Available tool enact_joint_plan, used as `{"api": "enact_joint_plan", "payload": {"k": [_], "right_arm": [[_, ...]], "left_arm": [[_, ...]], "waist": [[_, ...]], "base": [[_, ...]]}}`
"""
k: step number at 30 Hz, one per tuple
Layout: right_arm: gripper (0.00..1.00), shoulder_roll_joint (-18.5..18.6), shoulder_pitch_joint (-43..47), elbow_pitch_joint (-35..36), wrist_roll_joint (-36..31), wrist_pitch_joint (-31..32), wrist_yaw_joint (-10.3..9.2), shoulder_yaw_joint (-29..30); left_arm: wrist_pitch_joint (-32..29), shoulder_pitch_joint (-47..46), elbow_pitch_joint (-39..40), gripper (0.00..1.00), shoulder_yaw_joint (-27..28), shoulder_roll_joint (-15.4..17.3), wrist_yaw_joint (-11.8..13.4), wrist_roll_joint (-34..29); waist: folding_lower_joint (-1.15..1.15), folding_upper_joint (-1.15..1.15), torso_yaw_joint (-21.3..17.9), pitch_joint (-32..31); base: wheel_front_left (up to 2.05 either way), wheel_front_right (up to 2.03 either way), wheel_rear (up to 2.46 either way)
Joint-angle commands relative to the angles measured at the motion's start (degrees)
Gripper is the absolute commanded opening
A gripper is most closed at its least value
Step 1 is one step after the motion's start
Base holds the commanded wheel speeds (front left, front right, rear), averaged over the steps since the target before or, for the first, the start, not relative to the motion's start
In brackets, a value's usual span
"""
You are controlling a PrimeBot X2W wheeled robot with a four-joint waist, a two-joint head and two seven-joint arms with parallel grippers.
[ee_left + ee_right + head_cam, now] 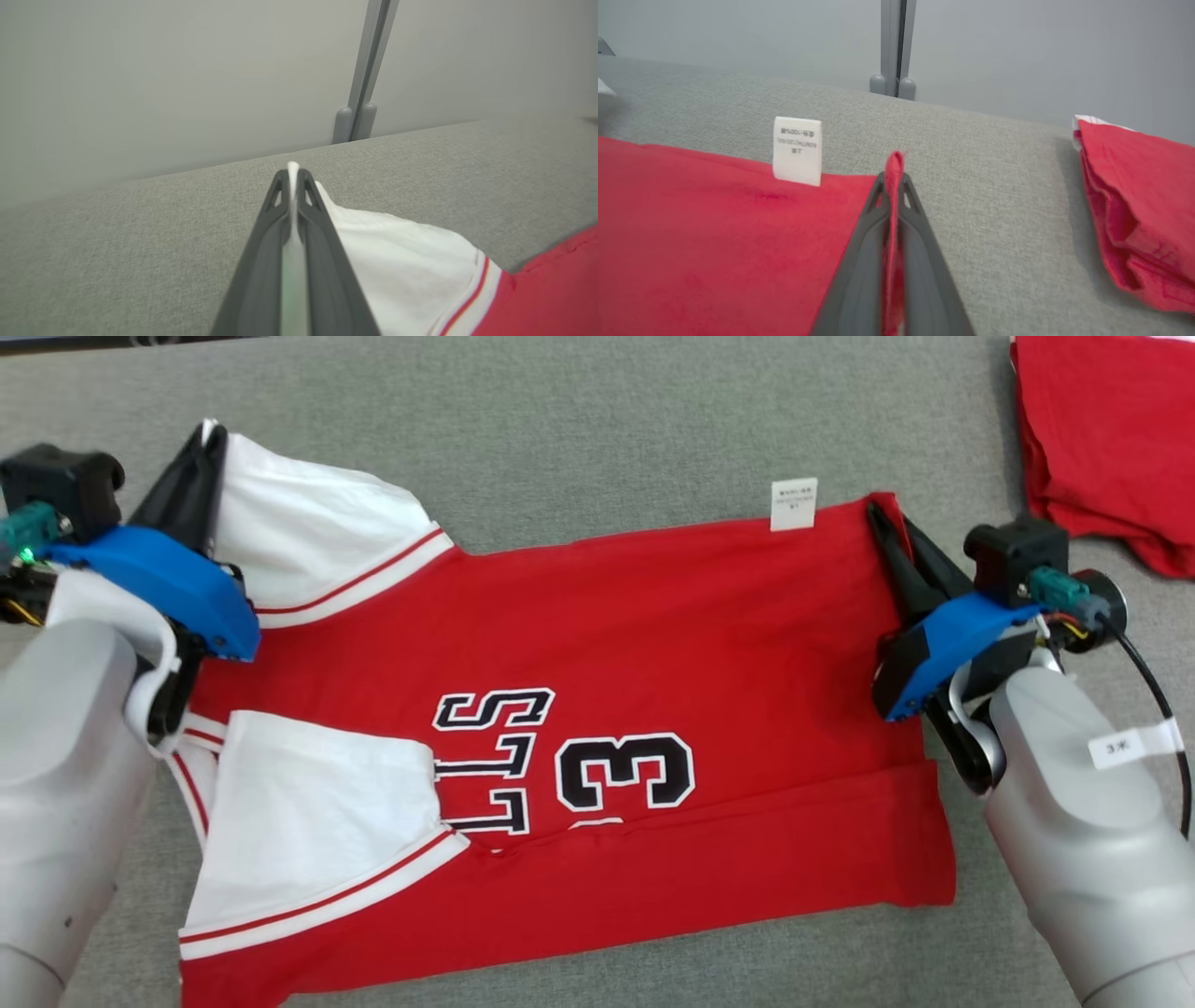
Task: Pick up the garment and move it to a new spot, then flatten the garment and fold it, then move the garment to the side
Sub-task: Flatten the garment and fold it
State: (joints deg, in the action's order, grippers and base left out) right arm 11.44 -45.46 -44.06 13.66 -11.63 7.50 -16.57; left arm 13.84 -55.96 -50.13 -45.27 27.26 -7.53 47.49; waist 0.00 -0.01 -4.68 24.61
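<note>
Jersey (653, 616) pinched for the fold.
The left gripper (293, 179) pinches the far sleeve (317, 532), the right gripper (895, 175) the far hem corner; best to lift both evenly, edge taut.

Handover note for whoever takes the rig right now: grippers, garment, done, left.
The left gripper is shut on the far white sleeve of the jersey.
The right gripper is shut on its far hem corner.
The jersey lies spread on the grey surface, with its near edge already folded over the lettering. A second red garment lies at the far right.
Done: placed, flattened, first fold.
Left: probably fold the far edge over, finish folding, move it aside.
</note>
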Motion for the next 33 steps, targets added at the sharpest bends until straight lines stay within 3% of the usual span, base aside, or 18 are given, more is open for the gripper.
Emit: {"api": "enact_joint_plan", "payload": {"k": [1,16,33], "right_arm": [[0.00,0.82,1.54,-0.30,0.28,-1.30,-0.01,0.52],[0.00,1.44,11.82,4.33,-1.95,-3.60,0.00,4.59],[0.00,1.17,20.79,10.86,-3.78,-3.62,0.00,8.56]], "left_arm": [[0.97,2.20,1.71,0.00,0.70,-0.08,0.10,0.26],[1.38,25.90,27.99,0.00,15.53,-1.92,6.03,-9.11],[1.41,44.60,40.42,0.00,25.13,-5.87,7.51,-14.09]], "waist": [[0.00,0.01,0.62,-0.63],[0.00,0.01,4.01,-5.28],[0.00,0.01,5.83,-8.57]], "base": [[0.00,0.00,0.00],[0.00,0.00,0.00],[0.00,0.00,0.00]]}}
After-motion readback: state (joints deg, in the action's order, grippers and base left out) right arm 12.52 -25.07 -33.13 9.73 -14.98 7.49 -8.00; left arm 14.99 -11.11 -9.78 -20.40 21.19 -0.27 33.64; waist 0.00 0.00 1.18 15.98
